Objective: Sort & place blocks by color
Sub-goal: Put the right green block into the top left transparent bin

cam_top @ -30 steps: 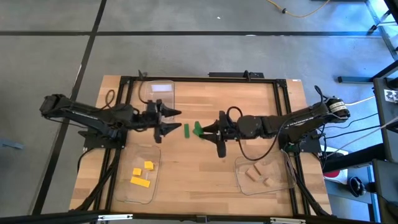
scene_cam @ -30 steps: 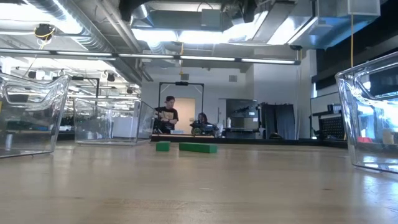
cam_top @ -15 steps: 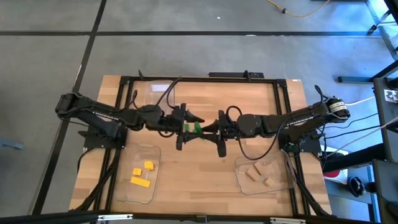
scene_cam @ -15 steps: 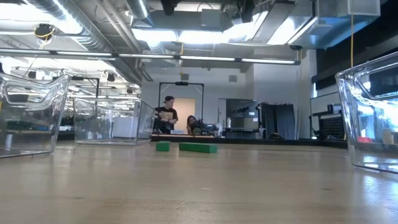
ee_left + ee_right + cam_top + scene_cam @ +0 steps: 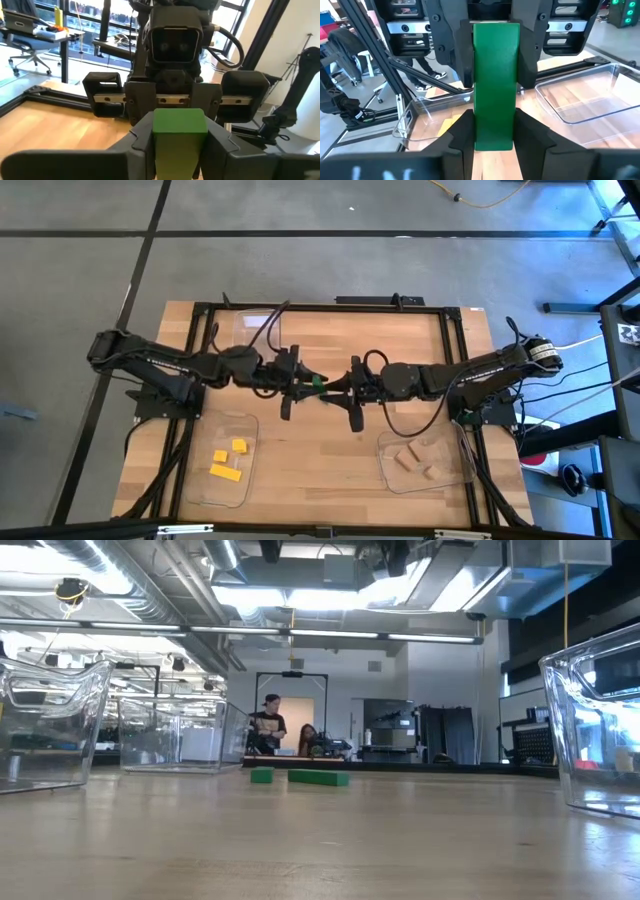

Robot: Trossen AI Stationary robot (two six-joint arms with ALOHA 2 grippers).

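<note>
So the left claw (image 5: 303, 385) has come right across from beside the far tray to the middle of the worktop (image 5: 330, 450), and its jaws, wide open a second ago, are now pinched in on the green block (image 5: 179, 134) from both sides. The right claw (image 5: 332, 388) hasn't budged and is clamped on the same green block (image 5: 494, 80) from the opposite end, so both claws have it, nose to nose above the wood.

Going outward: in the low view two more green pieces sit on the worktop at the far side, a green bar seen end-on and another green bar just beside it. The yellow blocks (image 5: 229, 459) lie in the near-left clear tray (image 5: 205, 490), the tan blocks (image 5: 414, 461) in the near-right clear tray (image 5: 388, 472). A third clear tray (image 5: 262, 330) is at the far left.
</note>
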